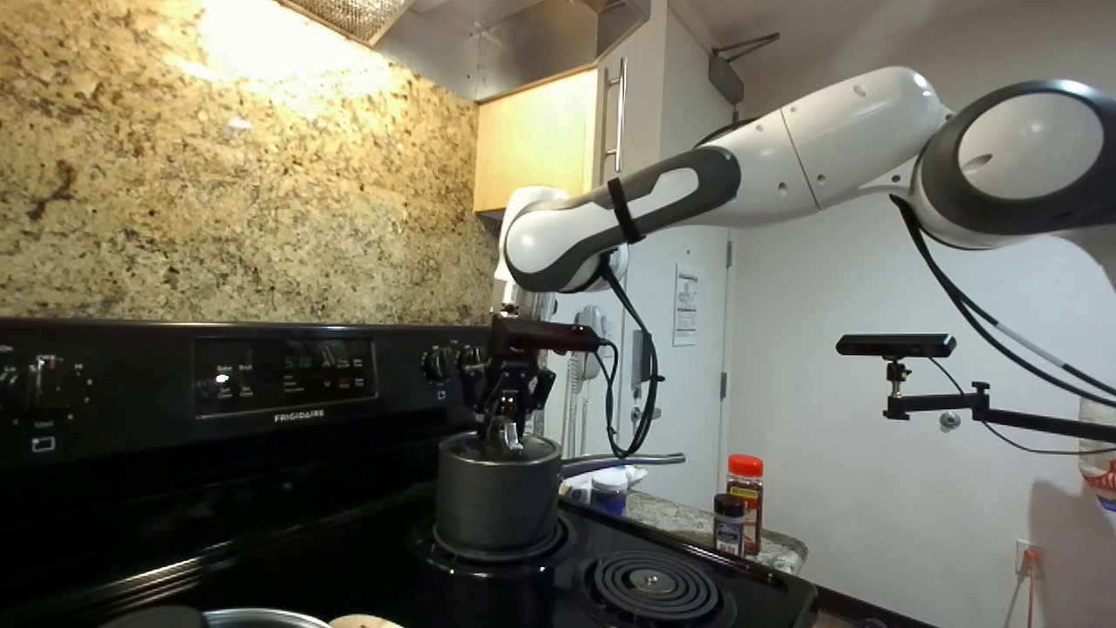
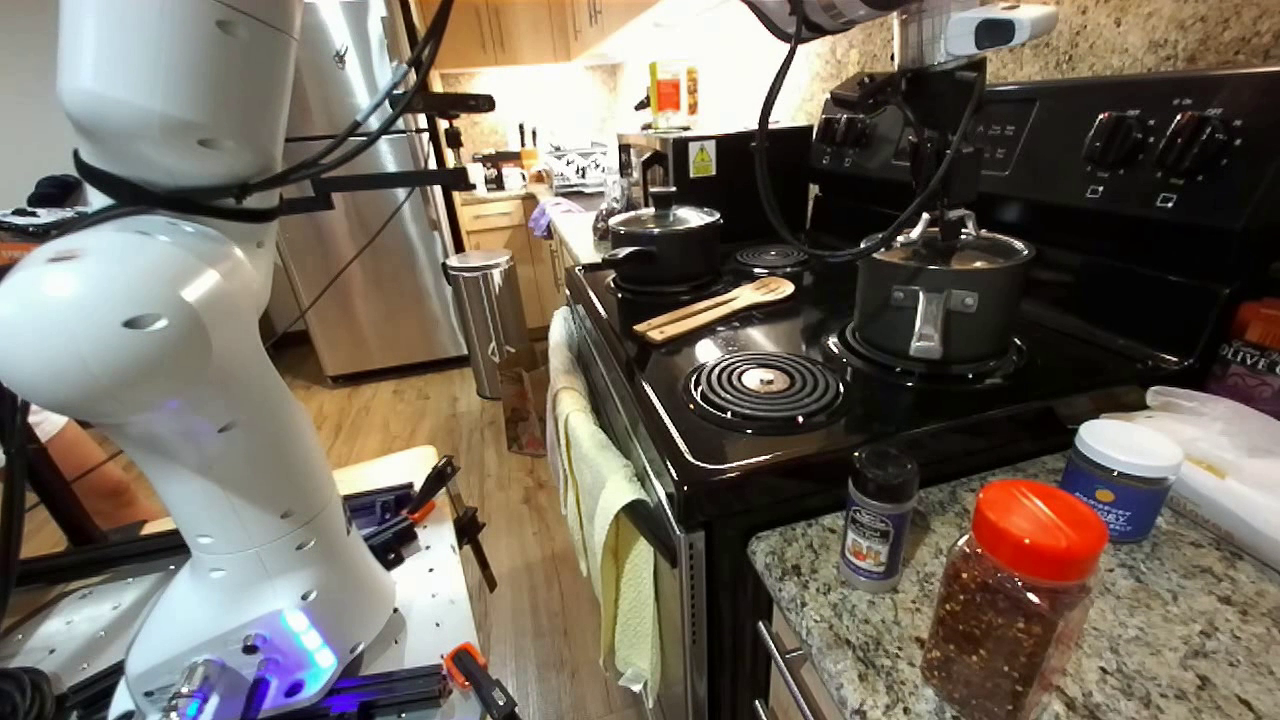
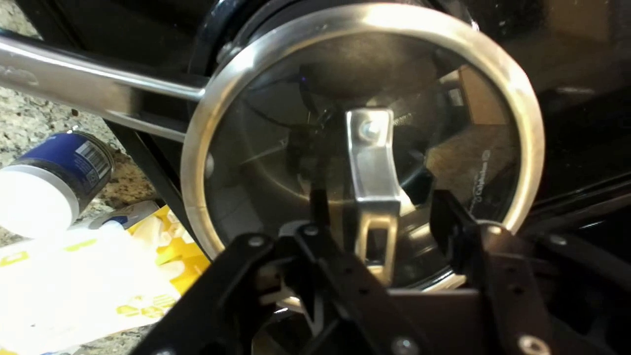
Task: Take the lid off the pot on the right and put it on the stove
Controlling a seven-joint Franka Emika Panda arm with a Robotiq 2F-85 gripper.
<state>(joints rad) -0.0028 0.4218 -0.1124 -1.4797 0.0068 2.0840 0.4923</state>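
Claw (image 3: 378, 196) is spread, fingers (image 3: 447, 217) straddling the handle (image 3: 373, 177) of the lid (image 3: 315, 143), presumably for lifting it off the pot (image 1: 497, 506) near a rear corner of the tabletop (image 1: 366, 549).

Kitchen: coil-burner stove (image 2: 808, 322), steel fridge (image 2: 400, 290), wooden cabinets (image 2: 505, 30), speckled counter (image 2: 1200, 620)

Red-lidded jar (image 2: 1005, 630) near bottle (image 2: 873, 532) on granite counter (image 2: 1200, 640)

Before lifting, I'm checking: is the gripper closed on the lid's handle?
No: in the wrist view, the gripper stands open, with gaps on both sides of the lid's handle.
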